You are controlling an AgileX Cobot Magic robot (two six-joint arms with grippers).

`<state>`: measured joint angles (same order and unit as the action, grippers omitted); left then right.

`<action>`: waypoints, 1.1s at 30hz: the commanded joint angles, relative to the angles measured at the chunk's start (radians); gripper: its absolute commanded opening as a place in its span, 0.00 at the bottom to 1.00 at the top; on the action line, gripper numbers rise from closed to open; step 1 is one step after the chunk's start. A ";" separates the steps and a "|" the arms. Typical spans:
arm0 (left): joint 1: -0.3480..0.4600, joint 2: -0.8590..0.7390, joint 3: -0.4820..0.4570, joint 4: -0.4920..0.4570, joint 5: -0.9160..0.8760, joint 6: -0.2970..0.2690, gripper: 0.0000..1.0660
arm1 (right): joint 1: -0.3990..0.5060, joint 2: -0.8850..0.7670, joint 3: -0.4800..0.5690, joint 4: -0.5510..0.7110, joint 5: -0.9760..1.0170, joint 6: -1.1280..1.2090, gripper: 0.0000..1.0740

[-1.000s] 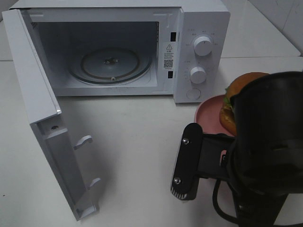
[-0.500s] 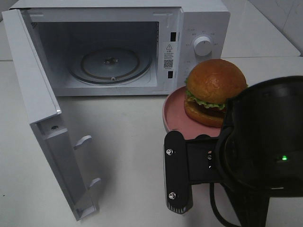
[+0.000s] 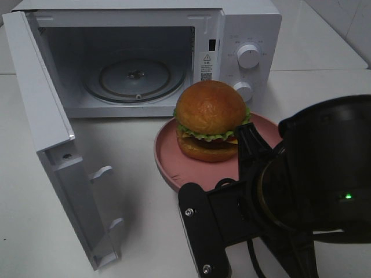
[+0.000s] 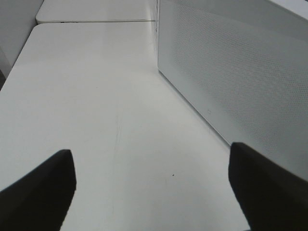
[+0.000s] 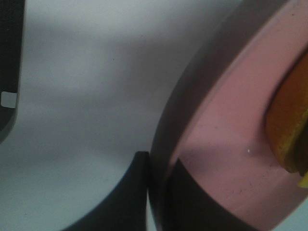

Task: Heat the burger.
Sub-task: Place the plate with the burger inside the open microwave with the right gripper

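Pink plate: pinched at its near rim by the right end effector, one finger above the rim and one below. The shadow under the rim suggests it is carried clear of the worktop.
Burger: the burger stands upright mid-plate, just beyond the end effector's fingertips and untouched by them.
Just changed: a second ago plate and burger were off by the control knobs, half hidden behind the arm. They have since swung across in front of the right edge of the oven opening.
Meaning: the carry looks roughly half done. The burger is still outside and must go in over the sill before the door can be shut and a knob set.
Oven: the microwave lies ahead and to the left of the right end effector, with its door swung wide and its glass turntable bare.
Other arm: the left end effector has fingers wide apart, holding nothing. It is over bare worktop, with a white dotted panel close at one side.
Surface: white, smooth, laid in slabs with a seam.
Room: a pale tiled wall stands at the far corner.
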<state>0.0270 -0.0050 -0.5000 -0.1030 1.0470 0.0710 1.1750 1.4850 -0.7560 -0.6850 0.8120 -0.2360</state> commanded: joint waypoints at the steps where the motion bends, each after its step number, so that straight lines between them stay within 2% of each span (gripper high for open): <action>1: 0.001 -0.025 0.003 -0.001 -0.009 -0.001 0.77 | 0.004 -0.008 -0.004 -0.096 -0.017 -0.030 0.01; 8: 0.001 -0.025 0.003 -0.001 -0.009 -0.001 0.77 | -0.020 -0.008 -0.004 -0.088 -0.135 -0.094 0.00; 14: 0.001 -0.025 0.003 -0.001 -0.009 -0.001 0.77 | -0.131 -0.008 -0.004 -0.045 -0.217 -0.258 0.00; 15: 0.001 -0.025 0.003 -0.001 -0.009 -0.001 0.77 | -0.173 -0.008 -0.004 -0.023 -0.263 -0.341 0.00; 18: 0.001 -0.025 0.003 -0.001 -0.009 -0.001 0.77 | -0.211 -0.008 -0.004 0.006 -0.308 -0.407 0.00; 20: 0.001 -0.025 0.003 -0.001 -0.009 -0.001 0.77 | -0.264 -0.008 -0.004 0.069 -0.371 -0.529 0.00; 24: 0.001 -0.025 0.003 -0.001 -0.009 -0.001 0.77 | -0.315 -0.008 -0.004 0.139 -0.416 -0.659 0.00; 25: 0.001 -0.025 0.003 -0.001 -0.009 -0.001 0.77 | -0.345 -0.008 -0.006 0.191 -0.440 -0.741 0.00; 31: 0.001 -0.025 0.003 -0.001 -0.009 -0.001 0.77 | -0.415 -0.008 -0.035 0.315 -0.471 -0.937 0.00; 33: 0.001 -0.025 0.003 -0.001 -0.009 -0.001 0.77 | -0.449 -0.008 -0.051 0.392 -0.471 -1.066 0.00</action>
<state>0.0270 -0.0050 -0.5000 -0.1030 1.0470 0.0710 0.7550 1.4870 -0.7790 -0.3520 0.4100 -1.1770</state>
